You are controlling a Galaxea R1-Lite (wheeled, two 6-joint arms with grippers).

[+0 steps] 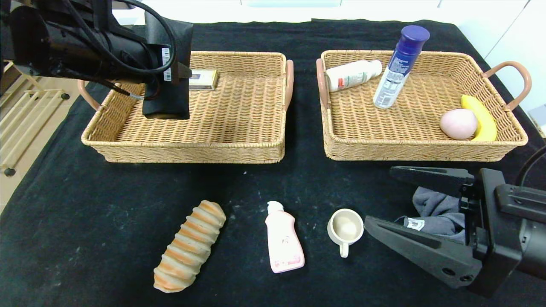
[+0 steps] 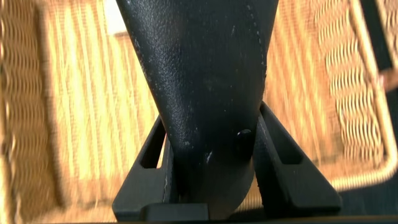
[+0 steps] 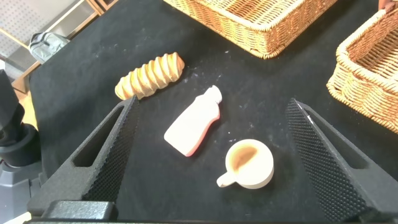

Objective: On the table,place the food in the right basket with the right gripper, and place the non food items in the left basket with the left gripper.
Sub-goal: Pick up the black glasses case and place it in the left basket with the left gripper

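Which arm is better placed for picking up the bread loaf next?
Right. The right hand is open over the table near the cup; the left hand holds a black wallet above the left basket.

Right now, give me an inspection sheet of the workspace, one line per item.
Surface: table under black cloth, marked with pale specks.
Job's things: left basket holds a small box; right basket holds a white bottle lying down, a blue-capped spray can leaning, a pink egg-shaped item and a banana. On the cloth: bread, pink bottle, cup, grey cloth.
Clutter: nothing seen.
Grippers: left claw shut on a black item above the left basket; right claw open, raised above the table, near the cup.
Cables: black cables on the left arm.
Surroundings: wooden rack on the floor at left; white cabinets behind.
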